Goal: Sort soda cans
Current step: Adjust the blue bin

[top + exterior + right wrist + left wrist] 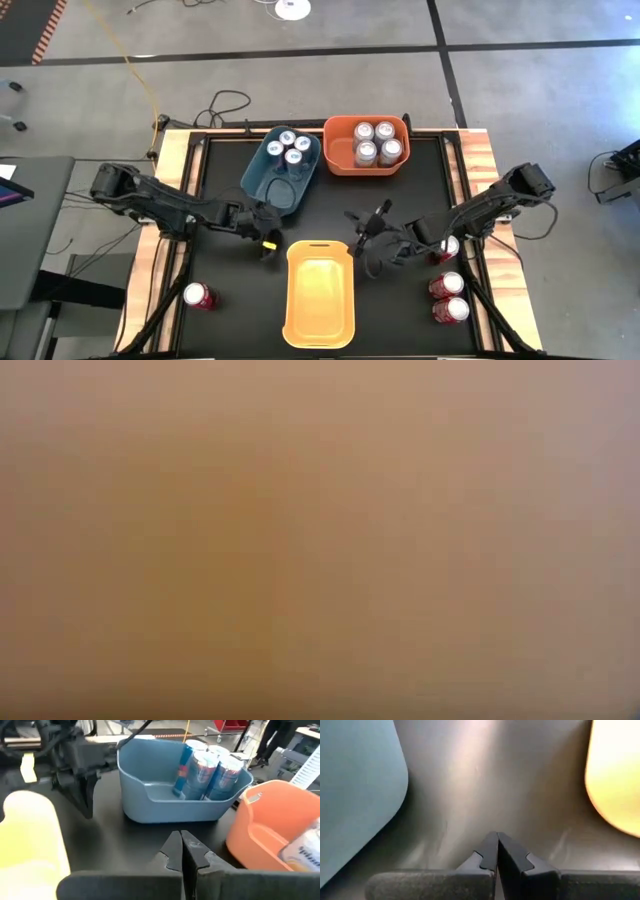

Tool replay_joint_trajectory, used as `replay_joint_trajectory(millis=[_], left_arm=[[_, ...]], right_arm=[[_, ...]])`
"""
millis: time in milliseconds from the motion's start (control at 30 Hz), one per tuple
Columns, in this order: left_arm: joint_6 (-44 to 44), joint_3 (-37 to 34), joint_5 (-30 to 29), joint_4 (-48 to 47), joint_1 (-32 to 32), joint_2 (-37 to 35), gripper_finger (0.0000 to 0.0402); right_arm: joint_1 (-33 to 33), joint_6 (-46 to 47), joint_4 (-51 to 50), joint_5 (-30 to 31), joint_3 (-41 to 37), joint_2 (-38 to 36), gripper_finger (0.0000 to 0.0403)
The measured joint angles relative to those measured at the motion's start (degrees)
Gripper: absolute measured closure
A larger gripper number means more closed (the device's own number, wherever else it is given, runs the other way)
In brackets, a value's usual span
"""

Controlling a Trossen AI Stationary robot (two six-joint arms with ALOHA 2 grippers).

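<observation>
My left gripper [266, 243] hangs low over the desk [400, 310], pinched fully together with nothing in it, between the blue bin [262, 180] and the yellow bin [320, 300]. My right gripper [366, 232] is likewise closed and empty, just off the yellow bin's 1 o'clock corner.

From my left gripper, the four blue cans [293, 148] stand at about 12 o'clock, upright in the far end of the blue bin. One red can [199, 296] stands alone on the desk at about 8 o'clock from it, well apart. From my right gripper, the four silver-grey cans [374, 141] sit at 12 o'clock, packed together in the orange bin [342, 160]. Three more red cans [447, 287] stand in a line at about 4 o'clock, near the desk's right edge.

All the cans are small cylinders with silver tops. In the right wrist view the blue cans [206, 767] show blue and silver sides with red marks.

The nearest of the three red cans is partly covered by my right arm. The low view is a blank tan blur; nothing can be made out there. The orange bin's contents are cut off in the right wrist view.
</observation>
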Motion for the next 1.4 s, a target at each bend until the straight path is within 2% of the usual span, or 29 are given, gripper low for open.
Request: replay_joint_trajectory(millis=[133, 333, 433, 833, 1167, 1400], left_arm=[[0.46, -0.06, 0.74, 4.06, 1.37, 3.26, 0.04], [1.41, -0.04, 0.72, 12.38, 3.76, 6.43, 0.04], [3.05, 0.29, 0.68, 15.46, 4.95, 7.84, 0.04], [5.92, 3.1, 1.07, 19.57, 8.18, 10.85, 0.04], [-0.98, 4.44, 3.11, 9.05, 6.34, 5.15, 0.0385], [-1.19, 4.5, -1.89, 4.2, 4.83, -0.68, 0.036]], right_arm=[[0.89, 3.31, -7.98, 3.94, 0.0, -2.99, 0.0394], [-0.28, 20.26, -30.44, 5.61, -0.02, -7.66, 0.0394], [-1.43, 25.48, -36.09, 5.57, -0.02, -8.28, 0.0394], [-0.61, 29.32, -35.71, 5.64, -0.04, -2.91, 0.0394], [-0.63, 41.24, -48.42, 7.78, -0.04, -2.57, 0.0394], [-0.66, 41.23, -50.08, 9.51, -0.02, -2.54, 0.0395]])
